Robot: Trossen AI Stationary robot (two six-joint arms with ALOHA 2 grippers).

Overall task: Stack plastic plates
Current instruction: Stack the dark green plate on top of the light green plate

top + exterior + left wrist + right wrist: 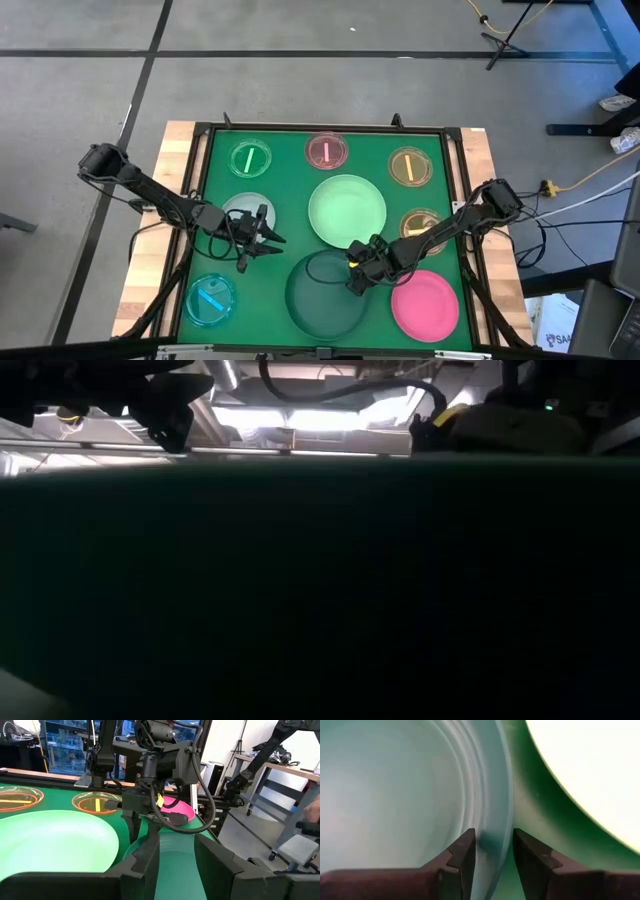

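Note:
Nine round plates lie on the green mat. My right gripper (358, 272) (492, 855) stands at the far-right rim of the large dark green plate (320, 300) (395, 795), not yet shut on it. The large light green plate (347, 210) (590, 770) lies just beyond, and the large pink plate (425, 305) to the right. My left gripper (262, 245) (177, 865) is open. It hovers over the near-right edge of the pale grey-green plate (240, 210), pointing toward the right arm and touching nothing. My right gripper straddles the dark green plate's rim (492, 835) at its far-right side, one finger inside the well and one outside. The fingers (136, 827) come from above, pointing down. Whether the rim is raised off the mat, I cannot tell.
Small translucent plates sit along the far side: green (250, 158), pink (326, 152) and amber (409, 167). A second amber plate (422, 228) lies right of the light green one, and a blue one (211, 300) near left. A raised black frame (200, 180) borders the mat.

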